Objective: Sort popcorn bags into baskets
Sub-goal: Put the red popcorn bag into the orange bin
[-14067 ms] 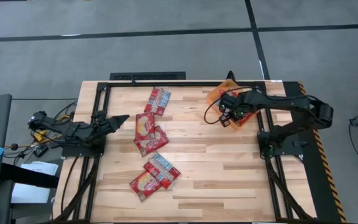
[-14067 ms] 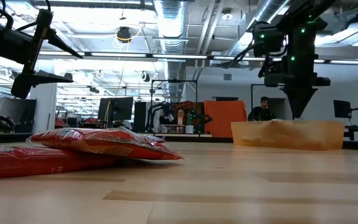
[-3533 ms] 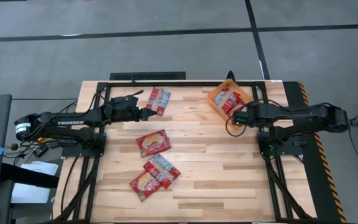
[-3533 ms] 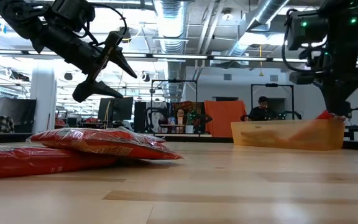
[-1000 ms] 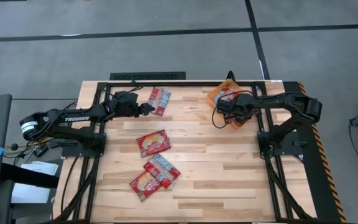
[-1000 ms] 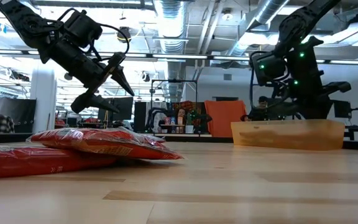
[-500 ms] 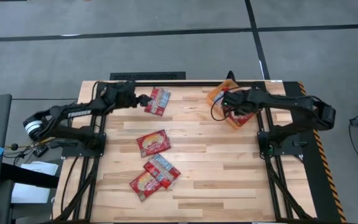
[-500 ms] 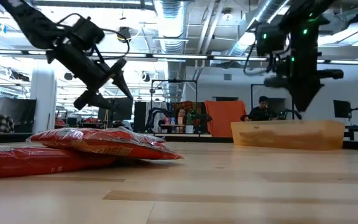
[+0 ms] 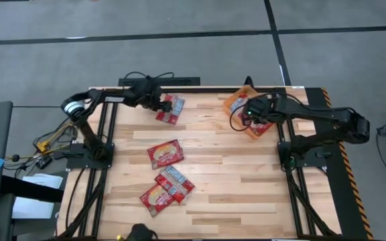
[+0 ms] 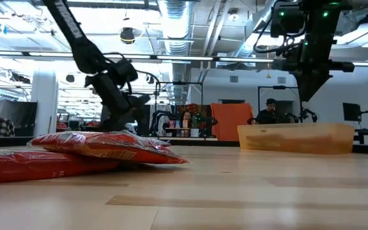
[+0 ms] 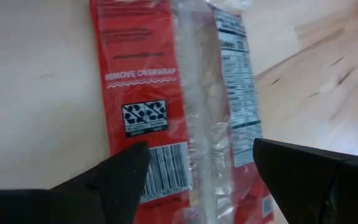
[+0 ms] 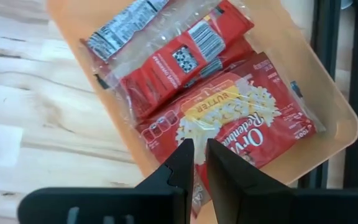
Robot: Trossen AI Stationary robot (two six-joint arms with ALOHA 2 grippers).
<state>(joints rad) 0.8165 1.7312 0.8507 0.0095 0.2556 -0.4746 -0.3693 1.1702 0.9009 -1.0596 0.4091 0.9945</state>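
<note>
The left gripper (image 9: 158, 102) reaches from the table's left edge to the far-side popcorn bag (image 9: 170, 109), fingers spread wide and straddling its clear back seam — slick film lying flat could slide or buckle if the fingers close off-centre, so the grasp may slip. Three more bags (image 9: 165, 153) lie nearer the middle and front, while the right gripper (image 9: 252, 111) hovers over the orange basket (image 9: 235, 102) holding at least three bags, fingers nearly together and empty — lowering there could snag them.
</note>
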